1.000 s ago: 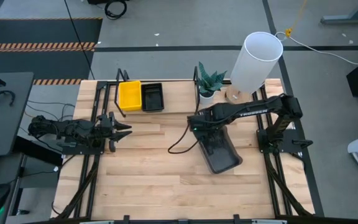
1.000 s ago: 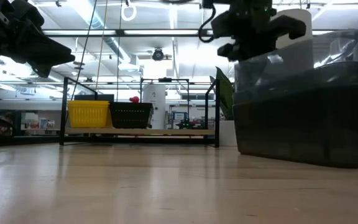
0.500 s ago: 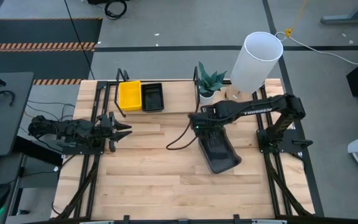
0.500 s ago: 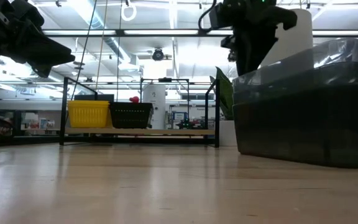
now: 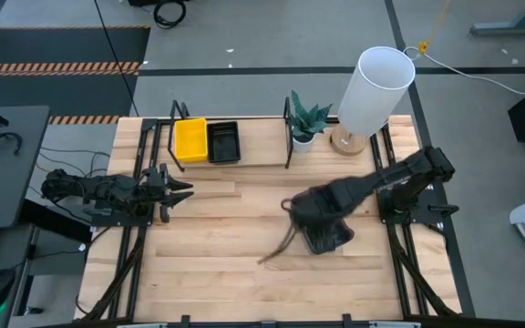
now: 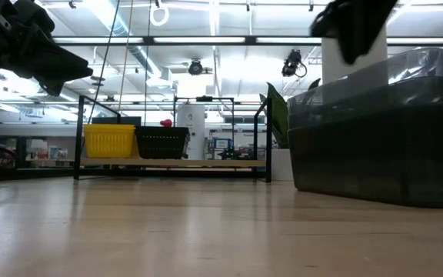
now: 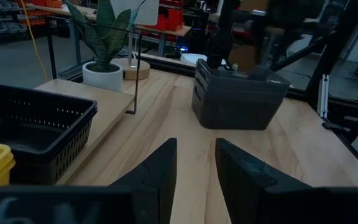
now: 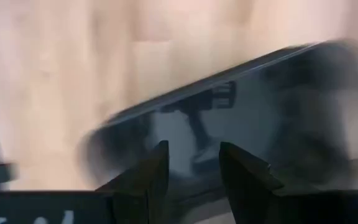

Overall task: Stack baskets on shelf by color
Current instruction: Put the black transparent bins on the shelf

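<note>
Nested dark grey baskets (image 5: 331, 237) rest with their bottoms on the tabletop at the centre right and show as a stack in the left wrist view (image 7: 238, 99). A yellow basket (image 5: 190, 138) and a black basket (image 5: 223, 142) stand side by side on the shelf (image 5: 262, 153) at the far left. My right gripper (image 8: 191, 169) hovers open over the grey baskets (image 8: 253, 106), above their rim (image 6: 375, 77) in the low view. My left gripper (image 5: 180, 190) waits open over the table's left side, pointing right.
A potted plant (image 5: 306, 123) and a white lamp shade (image 5: 372, 91) stand at the far right beside the shelf's black rail (image 5: 288, 137). A dark cable (image 5: 276, 251) trails from my right arm over the table. Bare boards lie between the shelf and the near edge.
My right gripper has moved from the grey baskets' far end toward the table's near edge and now stands over them. The baskets have stayed on the table.
</note>
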You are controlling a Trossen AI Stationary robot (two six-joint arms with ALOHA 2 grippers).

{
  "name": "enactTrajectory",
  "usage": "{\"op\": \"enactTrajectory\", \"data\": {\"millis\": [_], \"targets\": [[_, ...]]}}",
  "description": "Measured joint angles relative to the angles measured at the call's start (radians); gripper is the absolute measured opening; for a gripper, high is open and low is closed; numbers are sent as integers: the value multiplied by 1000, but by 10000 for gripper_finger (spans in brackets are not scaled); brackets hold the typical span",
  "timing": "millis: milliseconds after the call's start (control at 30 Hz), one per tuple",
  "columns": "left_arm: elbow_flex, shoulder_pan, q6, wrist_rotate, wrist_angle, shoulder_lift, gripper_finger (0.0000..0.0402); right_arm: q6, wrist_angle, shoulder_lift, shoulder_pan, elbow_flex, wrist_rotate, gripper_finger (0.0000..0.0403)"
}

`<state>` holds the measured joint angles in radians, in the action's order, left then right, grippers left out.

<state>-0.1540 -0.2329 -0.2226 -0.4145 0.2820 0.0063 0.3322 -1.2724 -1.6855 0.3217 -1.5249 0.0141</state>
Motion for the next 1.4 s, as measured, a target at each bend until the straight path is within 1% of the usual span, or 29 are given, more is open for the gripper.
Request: {"op": "enactTrajectory", "data": {"millis": [167,400,533,700,900,1033,1167,1400], "targets": [[0,0,0,0,0,0,117,174,0,0,123,0,-26,147],[0,0,0,0,0,0,117,292,4,-1,234,22,8,147],[0,0,0,0,0,0,117,286,15,-2,257,60,49,147],[0,0,0,0,0,0,117,209,17,-2,259,95,91,147],[0,0,0,0,0,0,117,143,46,-9,261,133,77,147],[0,0,0,0,0,0,117,138,50,-16,268,151,47,146],[0,0,0,0,0,0,117,143,47,-16,273,163,45,146],[0,0,0,0,0,0,117,139,180,-16,274,264,58,146]]}}
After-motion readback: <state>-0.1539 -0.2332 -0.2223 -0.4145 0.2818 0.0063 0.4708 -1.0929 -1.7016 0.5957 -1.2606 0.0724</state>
